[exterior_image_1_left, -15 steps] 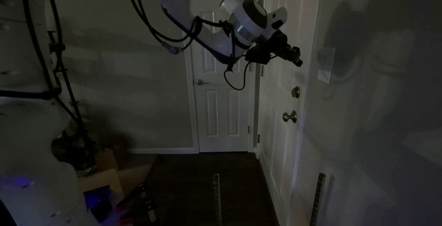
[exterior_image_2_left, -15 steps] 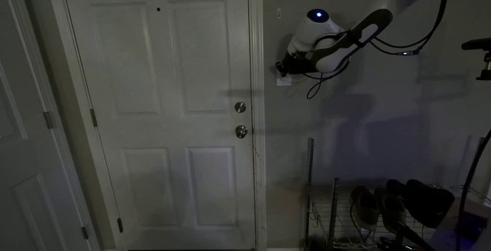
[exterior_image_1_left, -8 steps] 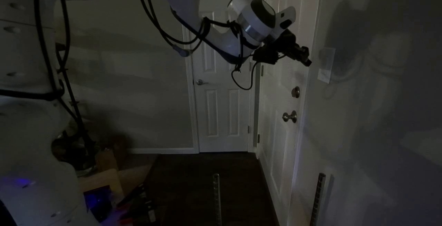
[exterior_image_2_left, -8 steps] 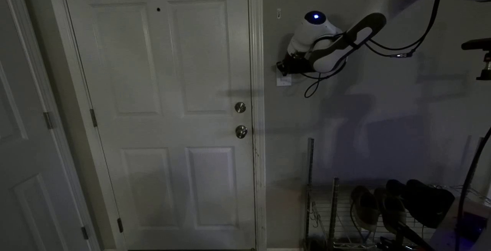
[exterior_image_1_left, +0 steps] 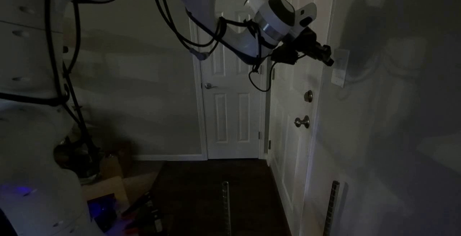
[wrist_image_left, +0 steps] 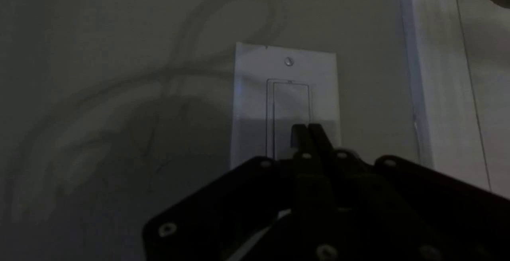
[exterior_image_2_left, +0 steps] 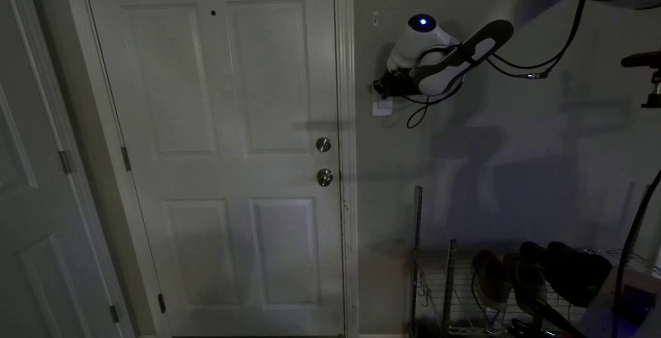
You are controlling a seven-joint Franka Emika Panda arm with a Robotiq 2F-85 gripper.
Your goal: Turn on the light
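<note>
The light switch is a pale upright wall plate beside the door, seen in both exterior views (exterior_image_1_left: 339, 71) (exterior_image_2_left: 382, 108). In the wrist view the plate (wrist_image_left: 253, 89) shows a tall flat rocker (wrist_image_left: 290, 105) and a screw above it. My gripper (wrist_image_left: 307, 126) is shut with nothing between its fingers. Its tips overlap the rocker in the wrist view and hide the plate's lower part there. In an exterior view the gripper (exterior_image_1_left: 330, 61) points at the plate from close by; I cannot tell whether it touches. It also shows in an exterior view (exterior_image_2_left: 380, 89), covering the plate's top. No lamp shows.
A white door with a round knob (exterior_image_2_left: 325, 177) and a deadbolt (exterior_image_2_left: 323, 144) stands beside the plate. The door frame (wrist_image_left: 442, 73) runs close by. A wire rack (exterior_image_2_left: 449, 276) with shoes (exterior_image_2_left: 565, 273) stands below the arm. The room is dim.
My gripper has moved steadily toward the wall, closing most of the gap to the switch plate, and has risen slightly. It stays shut. The scene stays dark.
</note>
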